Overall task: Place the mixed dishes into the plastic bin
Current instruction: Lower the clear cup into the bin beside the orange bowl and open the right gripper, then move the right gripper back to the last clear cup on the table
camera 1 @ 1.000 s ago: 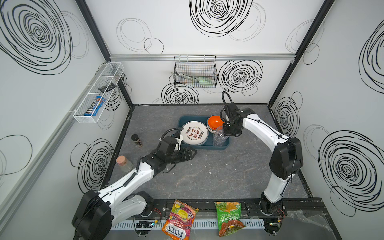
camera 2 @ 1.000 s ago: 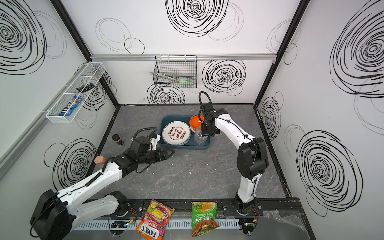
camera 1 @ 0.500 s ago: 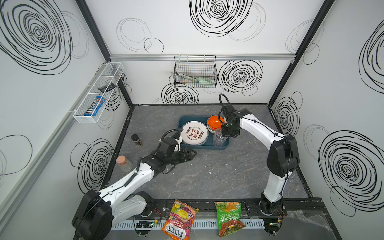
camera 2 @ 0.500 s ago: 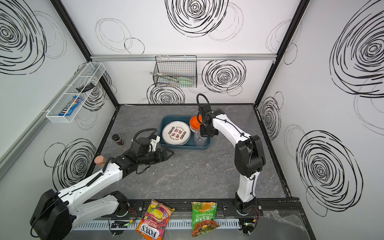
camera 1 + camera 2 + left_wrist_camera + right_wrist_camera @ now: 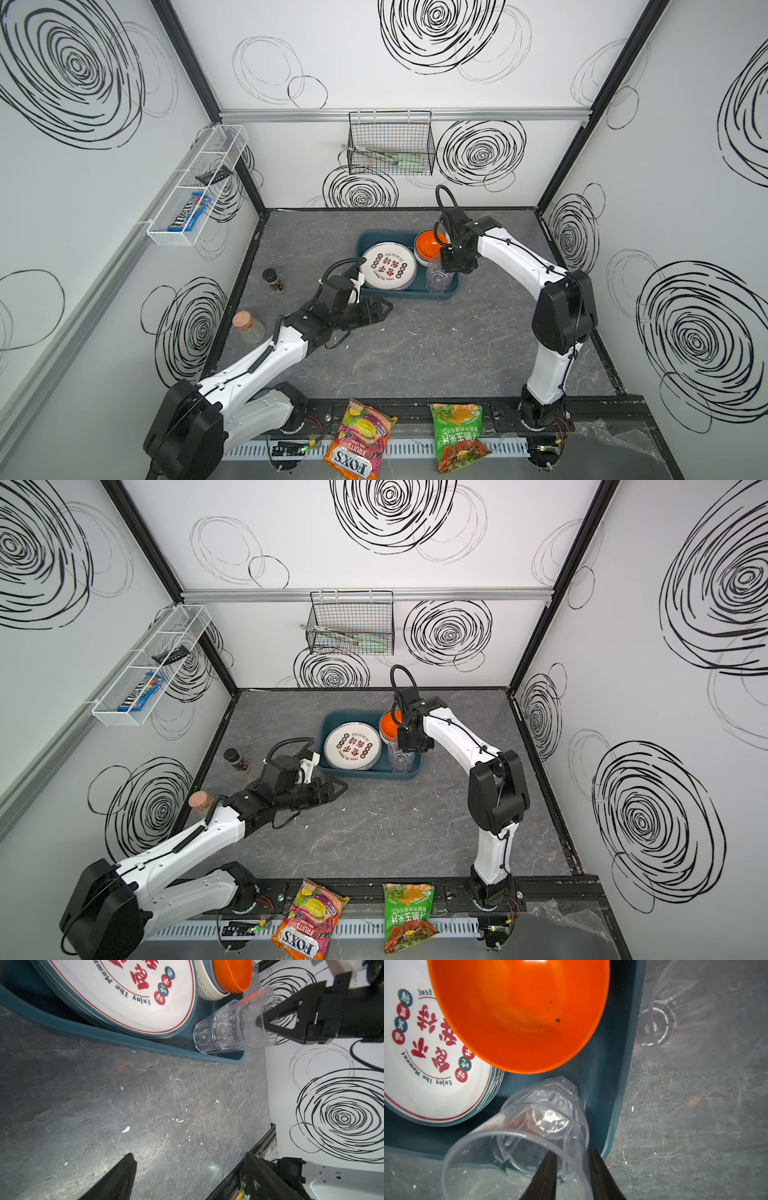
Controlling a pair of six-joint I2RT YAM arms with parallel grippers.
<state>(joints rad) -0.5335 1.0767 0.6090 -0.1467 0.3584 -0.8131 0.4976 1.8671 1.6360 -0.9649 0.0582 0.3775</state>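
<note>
Cup: the clear cup (image 5: 437,276) stands in the near right corner of the plastic bin (image 5: 399,296), just beside the plate (image 5: 388,266) and the orange bowl (image 5: 430,249).
Right tool: the right tool (image 5: 571,1157) straddles the cup's rim, one finger inside and one outside. The gap looks wider than the wall, so it is apparently not squeezing.
Left tool: the left tool (image 5: 384,311) is spread wide and empty, above the desk (image 5: 415,353) in front of the bin.
Risk: a sideways pull-out could let the inner finger hook the rim. The tall, light cup might then tip onto the plate or over the low wall.
Right wrist view alone: it shows the gap at the rim. It also shows a faint cup shape (image 5: 675,1018) beyond the bin wall; I cannot tell whether that is real or glare.
Left wrist view alone: side-on, the cup's base sits on the bin floor.
Top views: the wrist hides the fingertips.
</note>
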